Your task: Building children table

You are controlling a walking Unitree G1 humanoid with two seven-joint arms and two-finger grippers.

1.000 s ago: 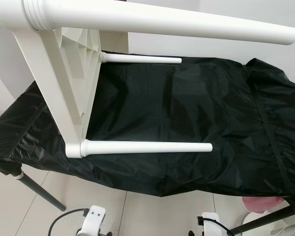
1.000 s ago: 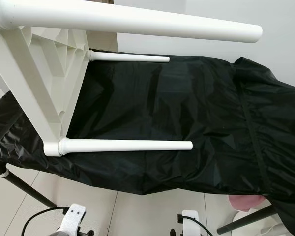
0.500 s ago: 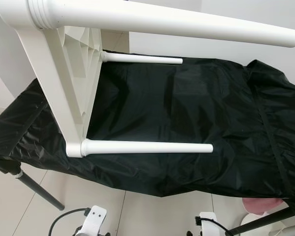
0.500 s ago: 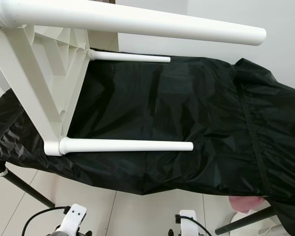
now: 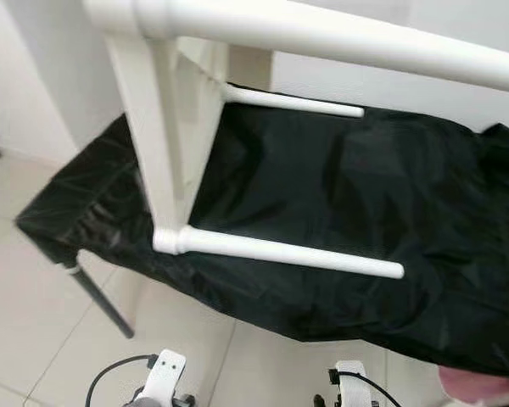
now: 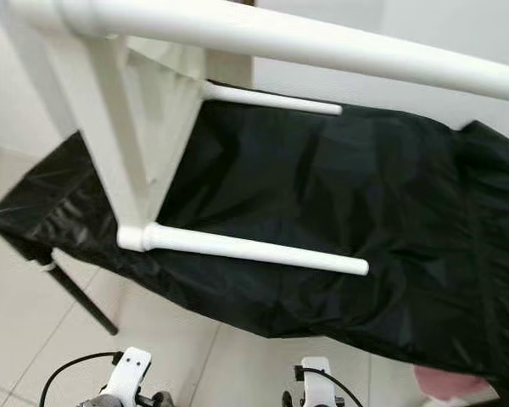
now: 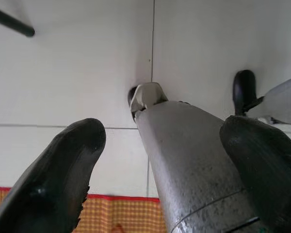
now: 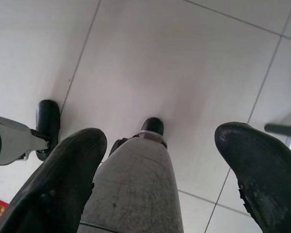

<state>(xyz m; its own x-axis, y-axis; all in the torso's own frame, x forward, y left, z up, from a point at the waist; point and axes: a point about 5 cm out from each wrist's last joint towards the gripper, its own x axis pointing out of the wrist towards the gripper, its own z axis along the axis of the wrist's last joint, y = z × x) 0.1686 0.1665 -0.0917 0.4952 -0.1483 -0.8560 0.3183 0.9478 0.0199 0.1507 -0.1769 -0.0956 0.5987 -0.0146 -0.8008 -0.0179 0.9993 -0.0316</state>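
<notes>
Children's table [image 5: 165, 127], white, is lying on its side on our black-covered surface [image 5: 390, 195], legs pointing right. Nearer us, left gripper [image 7: 160, 141] and right gripper [image 8: 155, 145] are hanging spread above the floor [image 8: 184, 58].

The white plastic children's table [image 5: 157, 127] lies tipped on its side at the left end of the black sheet-covered work table [image 5: 390, 195], its legs pointing to the right across the sheet. One round white leg [image 5: 288, 253] rests along the near edge, another [image 5: 293, 102] along the far edge, and a third [image 5: 339, 38] runs high above them. Beyond the work table stands a pale wall [image 5: 390, 85]. Below lies the tiled floor [image 5: 34, 288], with a pink object [image 5: 479, 386] at the near right.
</notes>
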